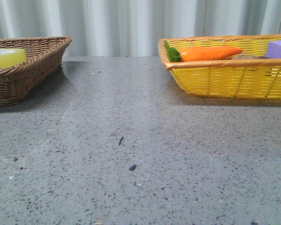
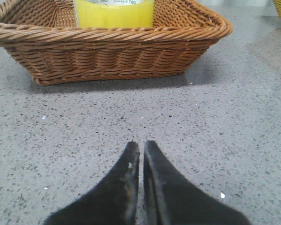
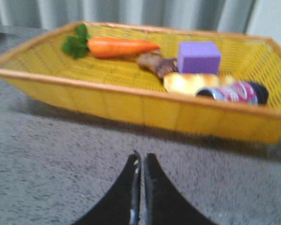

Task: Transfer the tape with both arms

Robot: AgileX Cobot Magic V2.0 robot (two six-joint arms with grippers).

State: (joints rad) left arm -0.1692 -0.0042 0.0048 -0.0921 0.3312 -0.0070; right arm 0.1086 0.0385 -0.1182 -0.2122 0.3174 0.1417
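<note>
The yellow tape [image 1: 6, 57] lies in the brown wicker basket [image 1: 37, 63] at the table's far left. In the left wrist view the tape [image 2: 114, 13] sits inside that basket [image 2: 112, 49], well ahead of my left gripper [image 2: 141, 145]. The left gripper is shut and empty over the bare table. My right gripper [image 3: 142, 157] is shut and empty, just short of the yellow basket [image 3: 131, 105]. Neither arm shows in the front view.
The yellow basket [image 1: 234, 77] at the far right holds an orange carrot [image 1: 208, 53] and a purple block [image 1: 278, 48]. The right wrist view also shows a brown item [image 3: 154, 63], a yellow item [image 3: 189, 82] and a can [image 3: 236, 92]. Small dark specks [image 1: 132, 167] lie mid-table.
</note>
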